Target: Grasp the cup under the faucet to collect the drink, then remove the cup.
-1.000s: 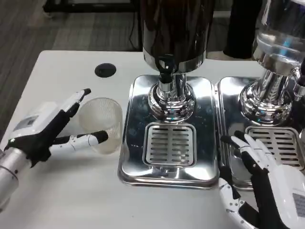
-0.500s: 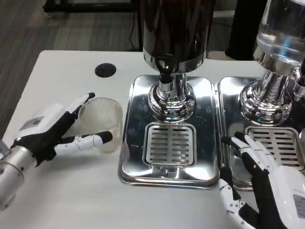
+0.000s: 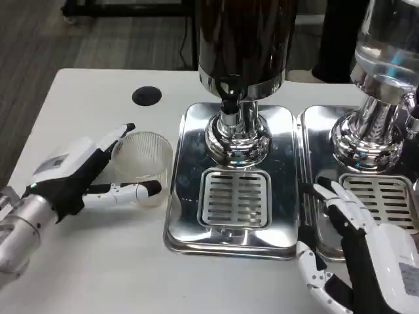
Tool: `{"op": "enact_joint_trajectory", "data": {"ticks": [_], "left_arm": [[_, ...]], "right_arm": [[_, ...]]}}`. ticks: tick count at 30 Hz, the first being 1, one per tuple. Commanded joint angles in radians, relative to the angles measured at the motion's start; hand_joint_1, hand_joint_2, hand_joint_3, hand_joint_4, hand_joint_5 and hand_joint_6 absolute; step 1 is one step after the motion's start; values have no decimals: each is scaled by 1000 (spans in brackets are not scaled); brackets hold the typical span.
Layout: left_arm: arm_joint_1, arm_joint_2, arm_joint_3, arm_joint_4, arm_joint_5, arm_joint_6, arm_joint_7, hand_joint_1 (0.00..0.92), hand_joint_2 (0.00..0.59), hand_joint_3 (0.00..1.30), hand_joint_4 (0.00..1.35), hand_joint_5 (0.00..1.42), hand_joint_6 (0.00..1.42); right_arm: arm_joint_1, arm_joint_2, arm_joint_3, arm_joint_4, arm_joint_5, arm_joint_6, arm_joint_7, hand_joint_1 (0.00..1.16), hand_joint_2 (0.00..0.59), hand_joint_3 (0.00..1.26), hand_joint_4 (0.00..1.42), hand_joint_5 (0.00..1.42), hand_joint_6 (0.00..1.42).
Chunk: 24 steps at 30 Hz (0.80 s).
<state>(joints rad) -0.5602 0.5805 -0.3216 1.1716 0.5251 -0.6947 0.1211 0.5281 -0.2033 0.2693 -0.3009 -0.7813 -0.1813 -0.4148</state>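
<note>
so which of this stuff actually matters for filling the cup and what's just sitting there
Job:
- clear cup, standing on the table
- left hand, fingers around the cup
- dark drink dispenser, with its faucet and drip tray

Just there:
- right hand, waiting
- clear dispenser
- black table hole

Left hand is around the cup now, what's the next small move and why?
Probably close the left hand on the cup: its fingers bracket the cup, which stands on the table left of the drip tray, not under the faucet.
</note>
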Motion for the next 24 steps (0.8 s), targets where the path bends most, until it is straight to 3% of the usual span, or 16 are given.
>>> {"op": "enact_joint_trajectory", "data": {"ticks": [1,12,14,18,24], "left_arm": [[-5,-15,-17,0,17,3,13,162,57,44,4,118,254],[27,-37,22,18,-24,-105,104,271,147,286,275,395,466],[27,-41,31,27,-29,-118,105,271,161,319,332,501,629],[31,-45,48,37,-31,-133,112,267,180,366,410,630,819],[38,-50,72,45,-39,-143,141,265,197,408,489,747,955]], "right_arm": [[-4,0,-1,12,13,-16,2,402,508,250,129,126,350],[-5,-1,-7,24,55,-31,2,402,508,250,129,137,358],[-5,-1,-9,24,59,-34,1,402,508,250,129,140,359],[-3,0,-10,25,64,-37,1,402,508,242,138,144,365],[-5,-3,-18,28,73,-44,3,402,508,241,141,145,370]]}}
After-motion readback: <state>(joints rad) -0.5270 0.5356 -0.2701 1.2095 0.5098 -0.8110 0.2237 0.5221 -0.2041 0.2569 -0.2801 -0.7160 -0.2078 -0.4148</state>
